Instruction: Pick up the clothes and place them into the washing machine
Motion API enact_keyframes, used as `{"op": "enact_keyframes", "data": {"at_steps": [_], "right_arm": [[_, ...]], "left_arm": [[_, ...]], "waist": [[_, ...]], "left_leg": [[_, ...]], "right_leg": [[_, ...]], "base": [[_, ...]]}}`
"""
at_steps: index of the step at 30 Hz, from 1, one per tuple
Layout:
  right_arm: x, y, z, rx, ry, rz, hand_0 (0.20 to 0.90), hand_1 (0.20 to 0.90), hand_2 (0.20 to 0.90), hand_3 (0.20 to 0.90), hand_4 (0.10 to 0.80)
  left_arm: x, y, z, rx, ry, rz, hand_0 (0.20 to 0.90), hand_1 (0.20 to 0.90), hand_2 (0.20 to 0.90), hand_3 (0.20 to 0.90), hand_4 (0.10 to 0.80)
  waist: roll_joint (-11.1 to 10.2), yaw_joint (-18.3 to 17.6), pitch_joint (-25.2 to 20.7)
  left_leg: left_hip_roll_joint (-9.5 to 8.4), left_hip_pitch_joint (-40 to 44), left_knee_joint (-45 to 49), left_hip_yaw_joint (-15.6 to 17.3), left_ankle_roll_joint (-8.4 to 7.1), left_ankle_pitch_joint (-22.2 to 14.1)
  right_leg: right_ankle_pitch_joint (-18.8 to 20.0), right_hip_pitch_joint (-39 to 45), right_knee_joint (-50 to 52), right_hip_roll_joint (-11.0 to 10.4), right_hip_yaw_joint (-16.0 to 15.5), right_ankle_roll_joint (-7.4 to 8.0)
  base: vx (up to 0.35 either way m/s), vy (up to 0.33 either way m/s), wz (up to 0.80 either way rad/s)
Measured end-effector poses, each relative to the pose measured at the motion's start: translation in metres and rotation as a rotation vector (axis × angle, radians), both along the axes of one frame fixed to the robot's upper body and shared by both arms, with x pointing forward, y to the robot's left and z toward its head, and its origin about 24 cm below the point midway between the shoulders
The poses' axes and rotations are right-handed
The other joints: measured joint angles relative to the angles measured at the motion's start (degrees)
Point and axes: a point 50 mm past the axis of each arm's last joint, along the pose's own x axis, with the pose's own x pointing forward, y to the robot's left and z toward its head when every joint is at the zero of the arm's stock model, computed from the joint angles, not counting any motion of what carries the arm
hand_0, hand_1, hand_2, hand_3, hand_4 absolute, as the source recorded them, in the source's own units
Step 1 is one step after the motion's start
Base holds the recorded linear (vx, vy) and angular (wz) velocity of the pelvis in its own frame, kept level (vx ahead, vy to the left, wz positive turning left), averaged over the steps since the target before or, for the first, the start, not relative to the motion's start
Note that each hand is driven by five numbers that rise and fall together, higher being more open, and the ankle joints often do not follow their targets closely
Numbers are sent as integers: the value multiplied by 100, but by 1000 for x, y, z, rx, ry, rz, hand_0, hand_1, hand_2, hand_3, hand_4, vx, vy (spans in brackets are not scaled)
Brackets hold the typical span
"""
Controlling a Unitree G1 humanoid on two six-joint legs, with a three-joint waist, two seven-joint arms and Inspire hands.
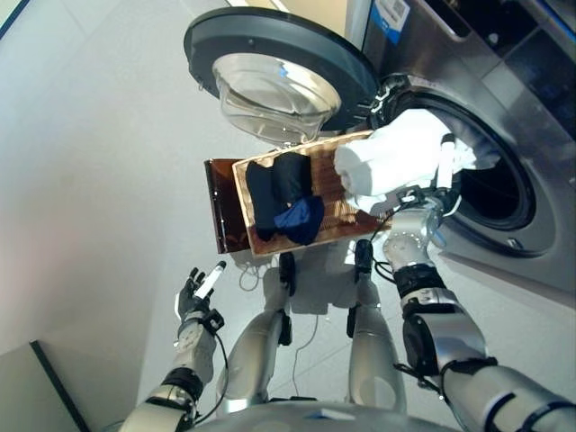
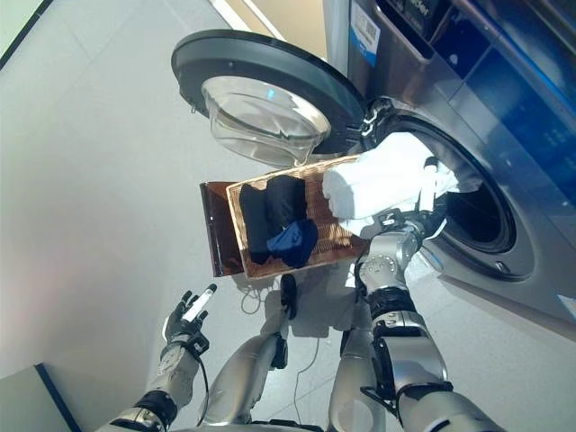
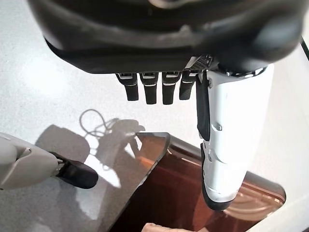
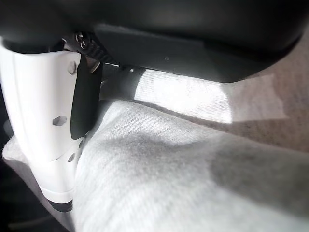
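Note:
A bulky white garment (image 1: pixel 396 157) is held up at the mouth of the washing machine's drum (image 1: pixel 495 193), partly over the wooden basket (image 1: pixel 337 211). My right hand (image 1: pixel 434 193) is under it, shut on the cloth. Its white-covered thumb (image 4: pixel 43 135) presses against the garment (image 4: pixel 193 183), and the other fingers are hidden by fabric. Dark clothes (image 1: pixel 277 191) and a blue piece (image 1: pixel 302 220) lie in the basket. Low at the left, my left hand (image 1: pixel 200 290) hangs open above the floor with straight fingers (image 3: pixel 149 89), holding nothing.
The machine's round door (image 1: pixel 279 72) stands wide open to the left of the drum, above the basket. A glossy brown board (image 1: pixel 223 211) lies under the basket's left side, also showing past my left hand (image 3: pixel 193 193). Pale floor surrounds it.

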Motion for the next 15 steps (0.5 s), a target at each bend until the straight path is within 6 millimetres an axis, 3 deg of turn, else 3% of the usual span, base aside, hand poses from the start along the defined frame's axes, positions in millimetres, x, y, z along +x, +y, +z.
{"op": "enact_keyframes", "data": {"at_steps": [6, 9, 15], "right_arm": [[-1, -31, 13, 51, -1, -114, 200, 200, 200, 200, 300], [2, -37, 20, 65, -9, -134, 200, 200, 200, 200, 300], [-1, -72, 46, 121, -52, -261, 200, 200, 200, 200, 300]], "left_arm": [[-1, -3, 0, -12, -6, -2, 900, 900, 900, 900, 800], [1, -3, 2, -25, -26, -1, 900, 900, 900, 900, 800], [13, -10, 16, -62, -131, -18, 900, 900, 900, 900, 800]], "waist": [[211, 39, 10], [253, 45, 6], [572, 182, 74]], "left_leg": [[-58, -51, -1, -29, 9, 7], [-56, -115, -2, -16, 9, 8], [-66, -278, -4, -9, 23, 35]], "right_leg": [[14, -18, -31, -61, -34, 22], [19, -88, -31, -59, -26, 30], [34, -260, -32, -69, -21, 53]], "base": [[-17, -5, 4], [-30, -9, -2], [-32, 3, 0]]}}
